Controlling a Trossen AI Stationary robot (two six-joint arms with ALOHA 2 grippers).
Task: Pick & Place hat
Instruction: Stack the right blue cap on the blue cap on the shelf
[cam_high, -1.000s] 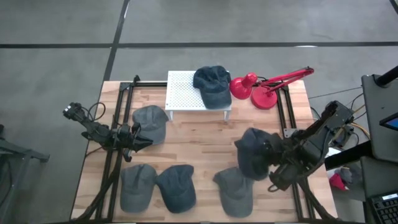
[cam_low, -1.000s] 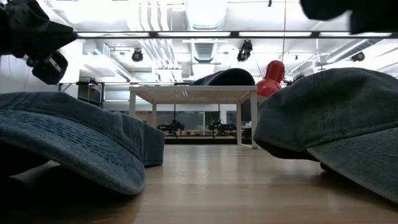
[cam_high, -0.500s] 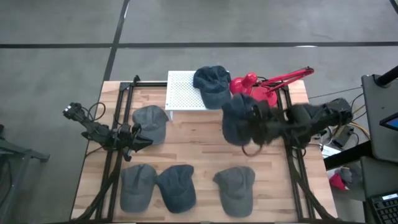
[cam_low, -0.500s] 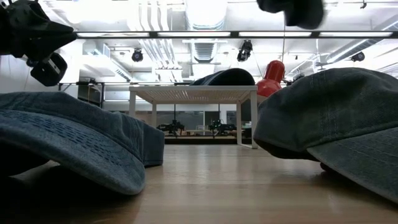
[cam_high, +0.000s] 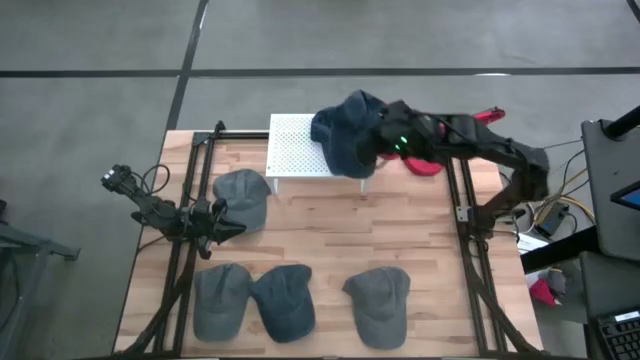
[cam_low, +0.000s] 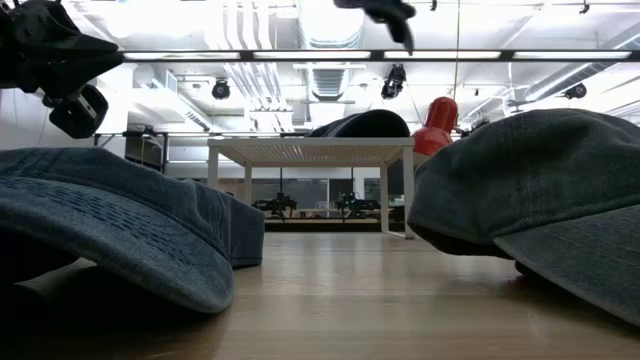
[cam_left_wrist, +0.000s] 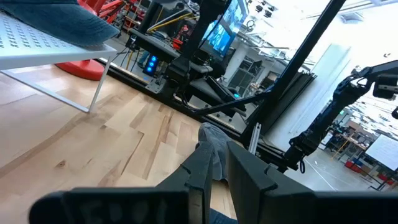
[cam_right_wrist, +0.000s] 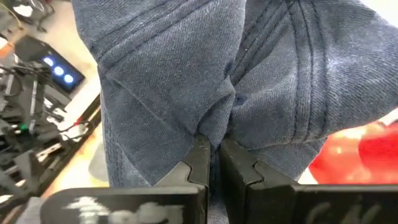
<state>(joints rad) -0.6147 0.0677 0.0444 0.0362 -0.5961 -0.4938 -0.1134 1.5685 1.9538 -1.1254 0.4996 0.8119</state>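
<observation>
My right gripper (cam_high: 381, 137) (cam_right_wrist: 214, 147) is shut on a blue-grey denim hat (cam_high: 362, 106) and holds it in the air over the white perforated stand (cam_high: 292, 145), at the table's far edge. In the low view this hat (cam_low: 380, 9) shows at the top. Another denim hat (cam_high: 333, 140) lies on the stand, partly under the carried one. My left gripper (cam_high: 218, 222) (cam_left_wrist: 216, 163) is slightly open and waits low at the table's left, beside a hat (cam_high: 241, 194) that lies on the wood. My right gripper pinches a bunched fold of the hat's cloth (cam_right_wrist: 219, 118) between its two fingers. The arm reaches in from the table's right. The hat is lifted clear and hangs slack around and below the fingers, over the stand.
Three more denim hats (cam_high: 220, 300) (cam_high: 283, 300) (cam_high: 378, 303) lie along the near edge. A red desk lamp (cam_high: 430, 160) stands right of the stand, under my right arm. Black frame rails (cam_high: 462, 210) run along both table sides. Bare wood lies mid-table.
My right gripper has carried the hat from the table's right near part, up and toward the far edge, then leftward to above the stand. It has stayed shut on the hat, which has hung clear of the table throughout.
</observation>
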